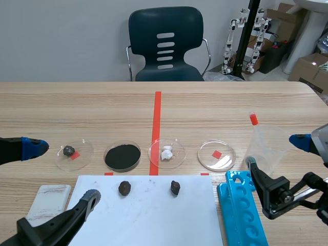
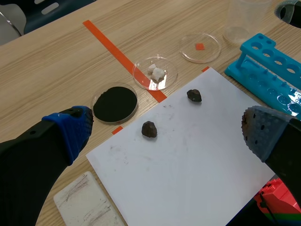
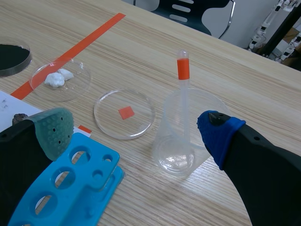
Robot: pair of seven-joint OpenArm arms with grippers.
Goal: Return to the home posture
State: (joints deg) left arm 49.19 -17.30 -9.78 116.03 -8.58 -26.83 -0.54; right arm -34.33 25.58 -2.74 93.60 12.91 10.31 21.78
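My left gripper hangs open well above the table's front left, one finger over the white paper sheet, holding nothing. In the left wrist view the left gripper spreads wide above the paper and its two dark lumps. My right gripper stands open at the front right, short of the clear plastic beaker without touching it. In the right wrist view the right gripper has the beaker and its orange-capped tube just ahead.
A row of petri dishes crosses the table: one with a dark lump, one with black powder, one with white lumps, one with a red square. A blue tube rack lies front right, a white block front left.
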